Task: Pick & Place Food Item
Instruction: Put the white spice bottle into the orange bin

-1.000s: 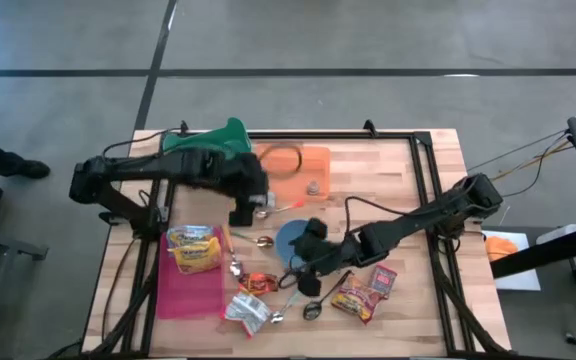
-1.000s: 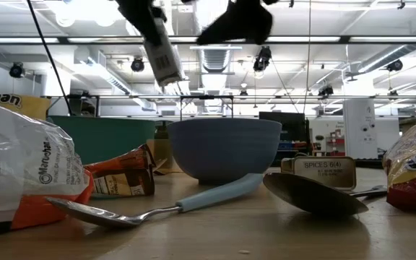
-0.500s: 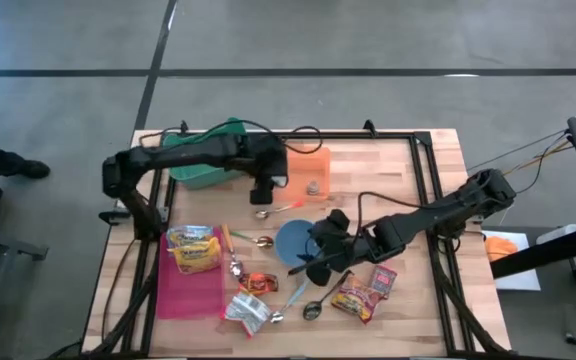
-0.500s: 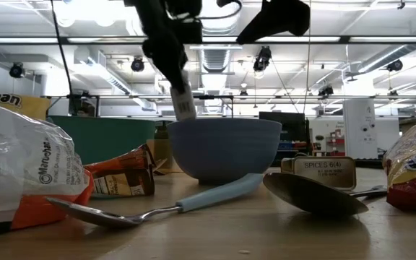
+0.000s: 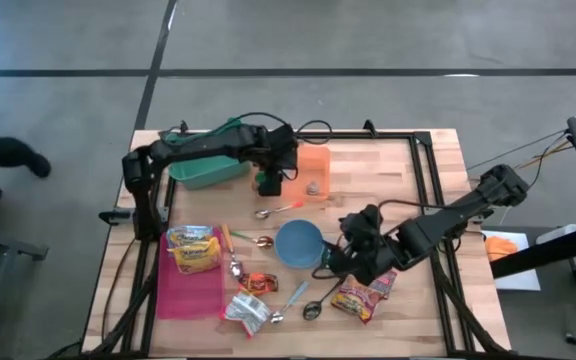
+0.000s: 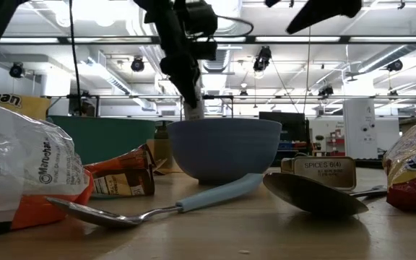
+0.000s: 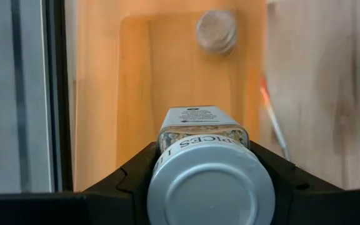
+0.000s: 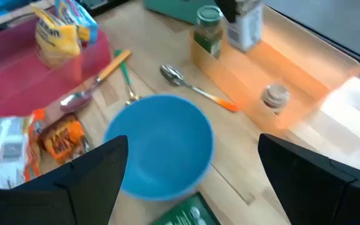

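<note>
Hovering over the orange tray (image 5: 313, 160) at the table's far side, the left gripper (image 5: 269, 181) pinches a spice tin (image 7: 203, 131) upright by its sides, lid toward the wrist camera, probably so it can be set down standing. A small round jar (image 7: 216, 29) already sits in the tray, beyond the tin, and a green-capped jar (image 8: 209, 29) stands just inside the tray's wall. Right of these, the right gripper (image 5: 356, 255) waits with fingers spread beside the blue bowl (image 5: 299, 243), above a snack packet (image 5: 356, 296).

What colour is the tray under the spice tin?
Orange; the tray under the spice tin shows best in the left wrist view.
</note>
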Robot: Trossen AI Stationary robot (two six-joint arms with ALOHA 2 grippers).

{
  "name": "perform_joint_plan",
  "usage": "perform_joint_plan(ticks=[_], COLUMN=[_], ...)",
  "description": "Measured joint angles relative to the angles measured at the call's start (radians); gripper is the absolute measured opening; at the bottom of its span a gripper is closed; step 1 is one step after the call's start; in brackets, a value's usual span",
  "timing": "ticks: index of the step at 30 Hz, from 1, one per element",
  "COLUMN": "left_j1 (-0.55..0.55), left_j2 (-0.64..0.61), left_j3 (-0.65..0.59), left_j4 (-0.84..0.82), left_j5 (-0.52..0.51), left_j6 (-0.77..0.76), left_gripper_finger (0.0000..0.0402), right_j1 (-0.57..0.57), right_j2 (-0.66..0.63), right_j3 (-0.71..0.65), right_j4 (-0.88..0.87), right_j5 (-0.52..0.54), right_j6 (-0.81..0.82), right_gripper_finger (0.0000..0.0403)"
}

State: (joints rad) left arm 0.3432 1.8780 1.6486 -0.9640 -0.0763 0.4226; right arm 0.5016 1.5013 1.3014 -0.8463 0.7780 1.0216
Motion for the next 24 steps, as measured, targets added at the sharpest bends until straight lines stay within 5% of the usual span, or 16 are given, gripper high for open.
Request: perform_joint_plan(ticks=[24], left_j1=[0.031], left_j2=[0.051], left_j3=[-0.057], left_j4=[-0.024], left_j5=[0.155], left_j6=[0.017], left_gripper_finger=[0.0185], right_j1=[0.018], right_j2=[-0.016], right_j3=[-0.002], right_j4=[-0.088], right_j5=[0.019], right_j6=[0.048], right_gripper_finger=[0.0354])
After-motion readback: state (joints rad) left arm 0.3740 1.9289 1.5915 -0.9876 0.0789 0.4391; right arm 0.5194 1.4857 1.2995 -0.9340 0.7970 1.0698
